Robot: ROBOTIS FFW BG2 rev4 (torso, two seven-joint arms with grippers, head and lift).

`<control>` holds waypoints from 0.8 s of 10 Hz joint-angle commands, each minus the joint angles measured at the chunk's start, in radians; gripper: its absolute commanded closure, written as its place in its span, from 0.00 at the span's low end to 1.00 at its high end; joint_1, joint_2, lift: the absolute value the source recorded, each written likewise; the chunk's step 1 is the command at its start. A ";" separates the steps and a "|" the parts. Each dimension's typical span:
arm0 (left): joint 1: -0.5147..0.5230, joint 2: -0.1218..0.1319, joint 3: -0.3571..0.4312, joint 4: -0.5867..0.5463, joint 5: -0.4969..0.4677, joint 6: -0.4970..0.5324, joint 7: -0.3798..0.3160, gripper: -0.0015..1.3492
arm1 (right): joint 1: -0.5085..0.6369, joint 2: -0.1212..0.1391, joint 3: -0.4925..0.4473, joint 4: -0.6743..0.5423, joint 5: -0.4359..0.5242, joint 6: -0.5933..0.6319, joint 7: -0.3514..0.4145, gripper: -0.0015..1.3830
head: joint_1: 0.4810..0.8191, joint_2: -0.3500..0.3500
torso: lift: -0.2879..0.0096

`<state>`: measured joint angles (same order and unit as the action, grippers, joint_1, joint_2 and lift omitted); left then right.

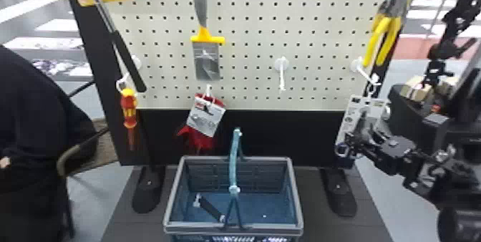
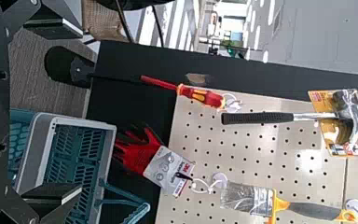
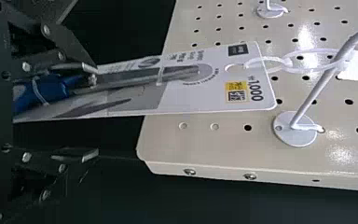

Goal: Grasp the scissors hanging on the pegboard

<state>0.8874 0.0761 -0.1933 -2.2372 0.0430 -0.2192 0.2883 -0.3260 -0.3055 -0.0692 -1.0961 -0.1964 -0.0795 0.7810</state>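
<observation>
1. Head view: the scissors [image 1: 362, 117], in their card pack, hung from a white hook [image 1: 365, 73] at the lower right corner of the pegboard [image 1: 286, 15]. The right end effector [image 1: 349, 145] was at the pack's lower end, so the approach looked complete. Whether it gripped could not be told from here.
2. Left wrist view: the left end effector [image 2: 56, 112] had its fingers wide apart and held nothing. It faced the board's other side, near the basket [image 2: 30, 149] and well apart from the scissors. It seemed to have no part in this step.
3. Right wrist view: the right end effector's fingers [image 3: 70, 44] stood apart, one on either side of the blue handles [image 3: 46, 88]. One finger lay at or against the pack and the other was clear of it. The pack's loop [image 3: 307, 59] sat on the hook. By my judgement the positioning was finished, and closing the fingers on the scissors was what remained. Nothing was clamped yet.
</observation>
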 commanded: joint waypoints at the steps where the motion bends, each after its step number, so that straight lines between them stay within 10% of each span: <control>1: 0.000 0.001 0.000 0.000 0.001 -0.002 0.000 0.11 | 0.013 0.005 -0.003 -0.010 -0.005 -0.003 -0.006 0.94 | 0.20 0.50 | 0.63; 8: 0.000 0.001 0.000 0.000 0.001 -0.002 0.000 0.11 | 0.024 0.009 -0.003 -0.010 -0.014 -0.003 -0.008 0.94 | 0.20 0.50 | 0.63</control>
<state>0.8880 0.0766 -0.1933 -2.2372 0.0445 -0.2209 0.2883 -0.3033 -0.2961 -0.0721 -1.1065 -0.2097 -0.0828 0.7731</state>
